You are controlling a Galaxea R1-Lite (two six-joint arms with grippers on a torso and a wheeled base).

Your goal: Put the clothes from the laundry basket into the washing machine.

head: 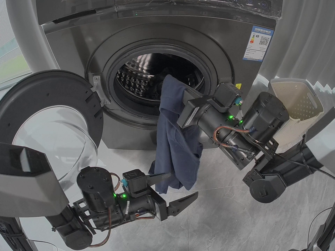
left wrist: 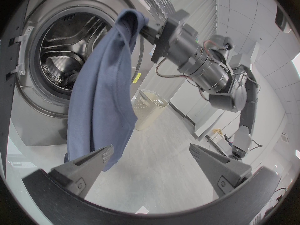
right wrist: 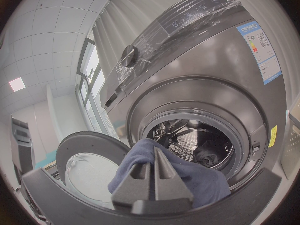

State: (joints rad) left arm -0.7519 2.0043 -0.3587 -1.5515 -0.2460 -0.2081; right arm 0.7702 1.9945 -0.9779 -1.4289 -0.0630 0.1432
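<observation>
Pinching blue garment (head: 176,140) in right gripper (right wrist: 154,155) before washing machine (head: 195,32) opening

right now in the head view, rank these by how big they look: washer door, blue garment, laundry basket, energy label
1. washer door
2. blue garment and laundry basket: close, basket partly hidden
3. energy label

Grey tiled floor (head: 216,206) under washing machine (head: 209,35), cream laundry basket (head: 300,105) just beside.
</observation>
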